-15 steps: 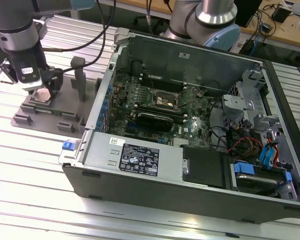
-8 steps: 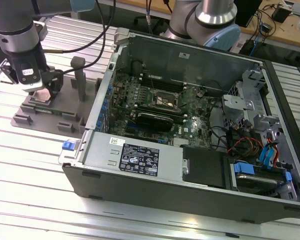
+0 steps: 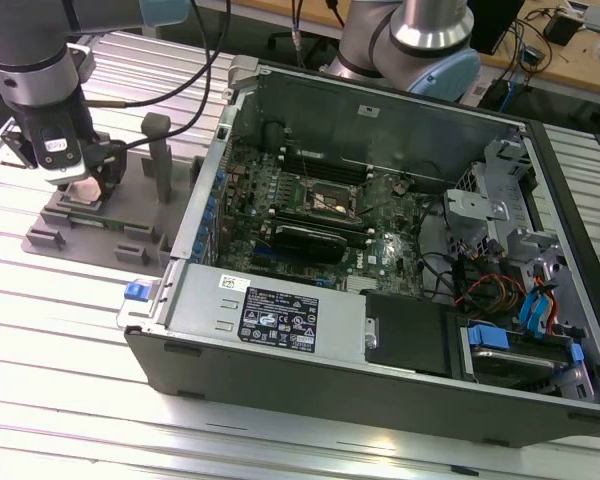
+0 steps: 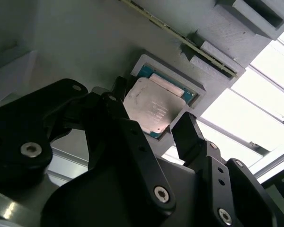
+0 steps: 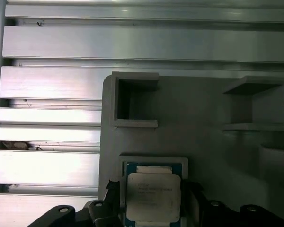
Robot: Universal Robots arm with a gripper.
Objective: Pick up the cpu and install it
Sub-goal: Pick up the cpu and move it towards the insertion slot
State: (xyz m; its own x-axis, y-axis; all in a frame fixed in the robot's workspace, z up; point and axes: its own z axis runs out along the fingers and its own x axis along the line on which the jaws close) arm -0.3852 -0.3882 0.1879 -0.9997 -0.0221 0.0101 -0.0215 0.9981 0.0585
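The cpu (image 4: 150, 108), a flat square chip with a silver top plate on a green board, lies in a square recess of the grey holder tray (image 3: 80, 232) at the exterior view's left. My gripper (image 4: 154, 111) hangs low over it and stands open. One black finger (image 4: 119, 97) sits on each side of the chip, close to its edges. In the first wrist view the cpu (image 5: 154, 196) lies flat between the two fingertips of the gripper (image 5: 152, 191). The motherboard socket (image 3: 330, 200) lies inside the open computer case (image 3: 280, 325).
The grey holder tray carries upright posts (image 3: 158, 155) and raised box shapes (image 5: 132, 99) near the chip. The case walls (image 3: 205, 200) rise between the tray and the motherboard. Cables and drive bays (image 3: 510, 290) fill the case's right part. A ribbed aluminium table (image 3: 60, 330) lies underneath.
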